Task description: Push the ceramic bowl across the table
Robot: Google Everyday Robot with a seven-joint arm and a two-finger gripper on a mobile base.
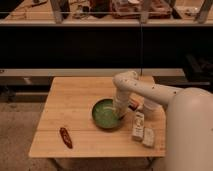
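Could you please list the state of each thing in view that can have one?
Bowl: upright near the middle of the table, nothing visible inside but the gripper's fingers.
Gripper: lowered at the bowl's right rim.
Table: level, bearing everything.
Red item: lying flat near the front left, apart from the bowl.
Packets: lying flat at the front right.

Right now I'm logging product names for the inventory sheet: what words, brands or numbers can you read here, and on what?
No text can be read.
Two pale packets on the wooden table: any print is too blurred to read.
Green ceramic bowl: no marking shows.
Dark red item near the table's front left: no label shows.
Robot arm, its end effector at the bowl's right rim: no lettering shows.
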